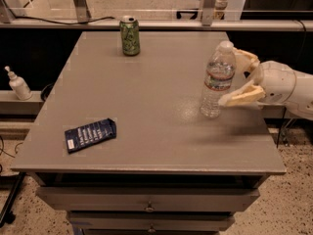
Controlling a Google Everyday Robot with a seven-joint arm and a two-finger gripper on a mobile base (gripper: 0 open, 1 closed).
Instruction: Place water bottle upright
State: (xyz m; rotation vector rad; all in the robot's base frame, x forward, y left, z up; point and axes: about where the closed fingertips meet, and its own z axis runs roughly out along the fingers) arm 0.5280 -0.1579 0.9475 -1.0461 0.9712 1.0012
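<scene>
The water bottle (217, 80), clear ribbed plastic with a white cap and a red-and-white label band, stands upright on the grey table (146, 106) near its right edge. My gripper (234, 77) reaches in from the right at the bottle's height. It is open, with the jaws spread wide. The near finger (240, 98) lies just beside the bottle's lower right side. The far finger (246, 58) sits behind its shoulder. Neither finger clasps the bottle.
A green drink can (130, 35) stands at the table's back. A dark blue packet (90, 134) lies flat near the front left. A small white pump bottle (18, 83) stands on a ledge to the left. Drawers are below the tabletop.
</scene>
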